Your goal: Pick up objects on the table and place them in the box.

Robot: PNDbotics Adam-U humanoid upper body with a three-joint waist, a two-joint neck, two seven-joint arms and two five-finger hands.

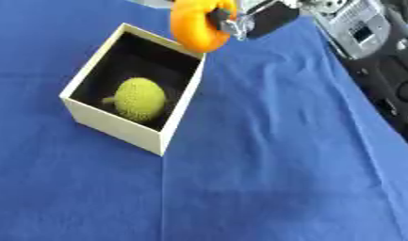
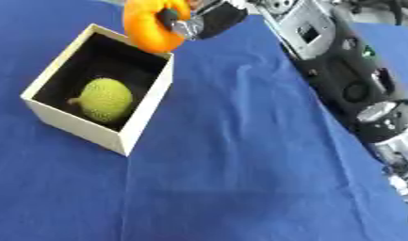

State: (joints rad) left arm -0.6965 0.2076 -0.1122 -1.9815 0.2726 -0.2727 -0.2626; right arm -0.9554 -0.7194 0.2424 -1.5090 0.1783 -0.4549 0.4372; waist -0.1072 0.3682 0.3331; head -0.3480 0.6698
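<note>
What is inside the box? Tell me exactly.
One bumpy yellow-green fruit lies on the box's dark floor. The orange object in the right hand hides the far corner.

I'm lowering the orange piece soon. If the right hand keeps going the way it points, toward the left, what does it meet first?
The right hand, curled round the orange object, would likely cross the box's far rim; depth is unclear, so it may pass above it.
</note>
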